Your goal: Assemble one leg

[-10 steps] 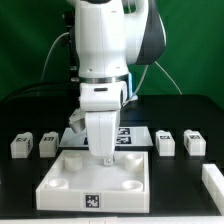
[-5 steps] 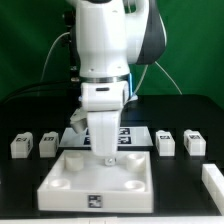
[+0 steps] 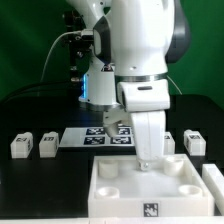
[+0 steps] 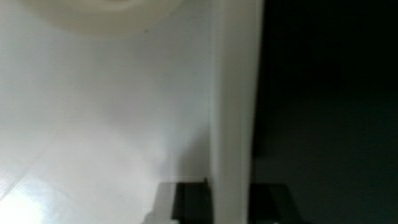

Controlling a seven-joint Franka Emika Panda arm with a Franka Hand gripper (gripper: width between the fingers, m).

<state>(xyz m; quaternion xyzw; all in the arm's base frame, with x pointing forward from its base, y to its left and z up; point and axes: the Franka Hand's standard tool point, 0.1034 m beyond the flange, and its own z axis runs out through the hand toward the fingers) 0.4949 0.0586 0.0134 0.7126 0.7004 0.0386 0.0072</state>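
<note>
My gripper [image 3: 148, 162] reaches down at the tray's [image 3: 115, 204] back wall, jaw nearly closed and likely holding it; a leg [image 3: 22, 146] lies well off the tray's exterior-view left.

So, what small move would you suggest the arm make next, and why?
Probably keep hold of the tray's back wall and slide the tray a bit further to the exterior view's right: the gripper sits low at the tray's back rim, the sockets look empty, and each leg lies loose outside.

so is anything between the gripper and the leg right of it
Yes, part of the tray. The gripper is down at the rear rim of the tray, and the right part of that rim lies between it and the leg on the exterior view's right.
</note>
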